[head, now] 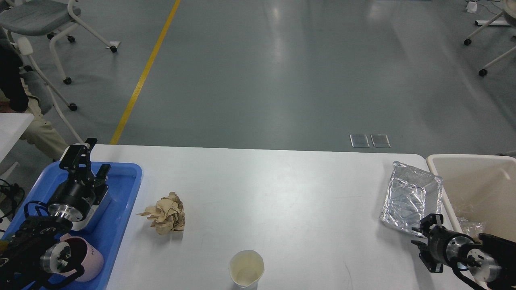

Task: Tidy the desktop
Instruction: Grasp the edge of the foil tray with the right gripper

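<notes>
White and smooth, the desktop (282, 193) carries three bits of litter: a crumpled brown paper ball (166, 213) toward its left side, a paper cup (246, 274) at its near edge, and a foil tray (410, 197) at its right edge, just beside the cream bin (471, 177). Our right gripper (423, 241) sits low at the near right corner, close to the foil's near end; its fingers are partly apart. Our left gripper (86, 155) hangs over the blue tray (125, 189) at the left edge with fingers apart and nothing between them; a white box (94, 211) and a pink mug (86, 257) lie in that tray.

We judge the foil to be the step in hand. It looks thin and easily crushed, so we would pinch its near rim lightly and lift it clear of the bin wall before releasing. Nothing blocks that short path. Ball and cup lie well apart
</notes>
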{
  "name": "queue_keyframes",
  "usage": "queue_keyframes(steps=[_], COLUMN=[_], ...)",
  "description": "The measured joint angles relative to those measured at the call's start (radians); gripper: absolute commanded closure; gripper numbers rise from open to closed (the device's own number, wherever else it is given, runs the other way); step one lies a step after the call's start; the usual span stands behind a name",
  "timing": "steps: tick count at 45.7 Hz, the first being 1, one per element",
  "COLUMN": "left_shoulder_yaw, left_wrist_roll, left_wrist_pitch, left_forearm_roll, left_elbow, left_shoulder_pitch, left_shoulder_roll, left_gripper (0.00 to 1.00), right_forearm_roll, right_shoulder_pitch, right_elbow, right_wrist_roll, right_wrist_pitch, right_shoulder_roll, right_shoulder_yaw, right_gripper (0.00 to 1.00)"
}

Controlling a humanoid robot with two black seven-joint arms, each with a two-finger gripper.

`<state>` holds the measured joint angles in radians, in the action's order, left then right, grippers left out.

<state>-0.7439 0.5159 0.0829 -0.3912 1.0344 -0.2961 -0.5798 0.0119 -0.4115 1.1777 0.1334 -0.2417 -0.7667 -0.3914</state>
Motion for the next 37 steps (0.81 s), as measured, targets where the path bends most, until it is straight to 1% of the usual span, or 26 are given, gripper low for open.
queue_keyframes(steps=[9,12,15,18,37], left_shoulder_yaw=[0.000,0.000,0.000,0.000,-0.002], left_wrist_roll=[0.005,0.006,0.006,0.008,0.017], left_wrist_pitch=[0.000,0.000,0.000,0.000,0.000], left_forearm_roll=[0.000,0.000,0.000,0.000,0.000], left_elbow=[0.001,0.001,0.001,0.001,0.000], left_shoulder_pitch=[0.006,0.007,0.007,0.010,0.016], left_shoulder_roll=[-0.002,-0.003,-0.003,-0.003,-0.003], left_gripper=[0.04,0.04,0.04,0.04,0.04], right_forearm_roll=[0.004,0.006,0.008,0.011,0.015], right_shoulder_pitch=[-0.004,-0.004,-0.004,-0.004,-0.019], right_elbow=[-0.041,-0.058,-0.065,-0.069,-0.058], right_wrist_roll=[0.001,0.001,0.001,0.001,0.004], right_wrist_pitch=[0.014,0.020,0.023,0.026,0.056], right_shoulder_roll=[0.031,0.042,0.049,0.052,0.044], right_shoulder_yaw=[0.000,0.000,0.000,0.000,0.000], right_gripper=[0.66,0.76,0.90,1.00,1.00])
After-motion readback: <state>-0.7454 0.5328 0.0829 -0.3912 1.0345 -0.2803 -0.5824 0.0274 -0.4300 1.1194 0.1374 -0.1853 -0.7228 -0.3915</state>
